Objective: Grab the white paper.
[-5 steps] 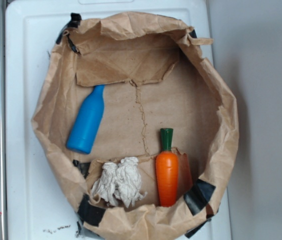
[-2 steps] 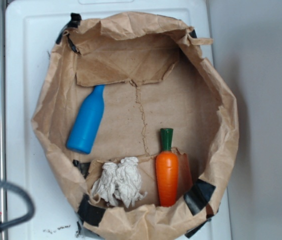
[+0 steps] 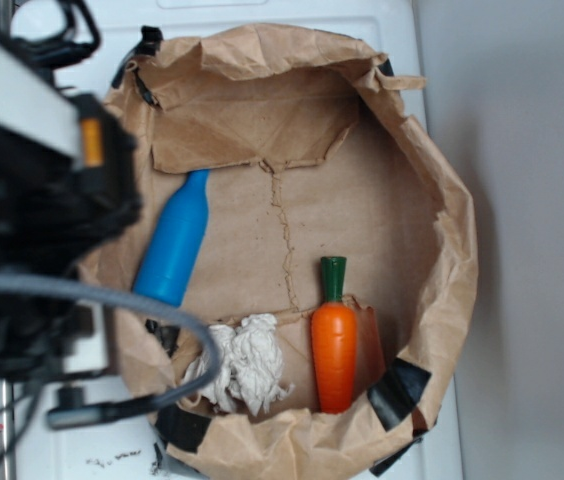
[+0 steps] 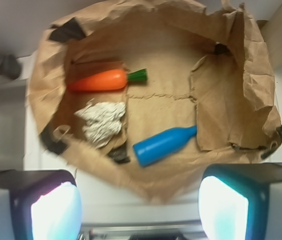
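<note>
The white paper (image 3: 243, 364) lies crumpled inside the brown paper bag (image 3: 442, 250), just beside the toy carrot (image 3: 334, 340), with the blue bottle (image 3: 175, 242) near it further in. The tool (image 4: 140, 210) hangs above the bag's edge, fingers (image 4: 56, 210) spread wide, holding nothing.

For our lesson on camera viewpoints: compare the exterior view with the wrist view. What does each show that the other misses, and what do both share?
Only the exterior view shows the robot arm, a dark blurred mass with a cable, covering the picture's left side and the bag's left rim.

Only the wrist view shows the claw, its two pads apart at the bottom edge, outside the bag.

Both show the brown paper bag holding the white paper, the carrot beside it, and the blue bottle.
</note>
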